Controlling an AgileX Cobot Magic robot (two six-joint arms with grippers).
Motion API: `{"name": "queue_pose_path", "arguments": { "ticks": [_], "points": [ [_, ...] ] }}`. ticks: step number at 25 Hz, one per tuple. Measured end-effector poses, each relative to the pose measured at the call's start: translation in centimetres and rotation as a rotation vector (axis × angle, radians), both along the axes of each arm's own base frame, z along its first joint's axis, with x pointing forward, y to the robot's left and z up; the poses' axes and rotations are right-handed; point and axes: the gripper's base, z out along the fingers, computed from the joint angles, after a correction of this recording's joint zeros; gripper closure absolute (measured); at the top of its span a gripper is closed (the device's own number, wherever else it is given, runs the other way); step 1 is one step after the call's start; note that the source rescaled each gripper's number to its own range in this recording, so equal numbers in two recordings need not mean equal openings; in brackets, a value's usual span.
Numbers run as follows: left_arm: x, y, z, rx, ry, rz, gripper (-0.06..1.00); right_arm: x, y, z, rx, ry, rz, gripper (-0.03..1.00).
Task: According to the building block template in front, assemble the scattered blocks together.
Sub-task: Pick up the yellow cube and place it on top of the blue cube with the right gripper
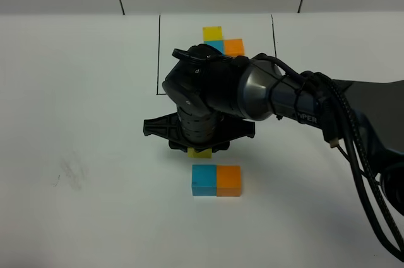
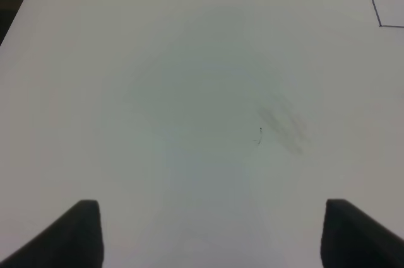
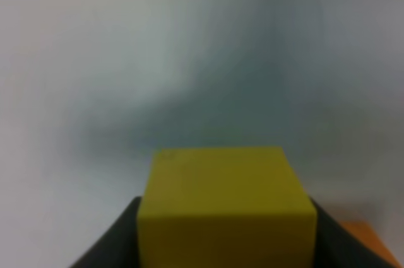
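Scattered blocks are sitting toward the desk's (image 1: 76, 91) front edge. The sky-blue cube (image 1: 204, 180) and the orange cube (image 1: 228, 180) are lying side by side, touching. The yellow cube (image 3: 224, 205) is being held just behind the sky-blue one, clamped between the fingers of the right gripper (image 1: 199, 137). The building block template (image 1: 221, 41) is lying by the far edge inside its drawn rectangle, showing yellow behind sky-blue. The placing step seems to be in hand. Next, the arm is likely needing to set the yellow cube flush against the sky-blue cube's far face, squared up, before letting go. The left gripper (image 2: 208, 236) is idling with fingers spread, holding nothing.
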Motion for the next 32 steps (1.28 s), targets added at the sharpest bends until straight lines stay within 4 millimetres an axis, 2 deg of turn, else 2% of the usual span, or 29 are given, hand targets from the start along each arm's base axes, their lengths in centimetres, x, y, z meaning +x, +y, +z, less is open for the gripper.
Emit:
{"name": "queue_pose_path", "arguments": {
  "ticks": [6, 15, 26, 32],
  "points": [
    [0.0, 0.0, 0.0, 0.0, 0.0, 0.0, 0.35, 0.1, 0.1, -1.3, -0.029, 0.0, -0.052, 0.76],
    [0.0, 0.0, 0.0, 0.001, 0.0, -0.001, 0.35, 0.0, -0.1, -1.5, -0.056, 0.01, -0.061, 0.76],
    [0.0, 0.0, 0.0, 0.0, 0.0, 0.0, 0.35, -0.1, -0.1, -2.9, -0.085, 0.045, -0.069, 0.76],
    [0.0, 0.0, 0.0, 0.001, 0.0, -0.001, 0.35, -0.2, -0.1, -4.2, -0.1, 0.076, -0.078, 0.76]
  ]
}}
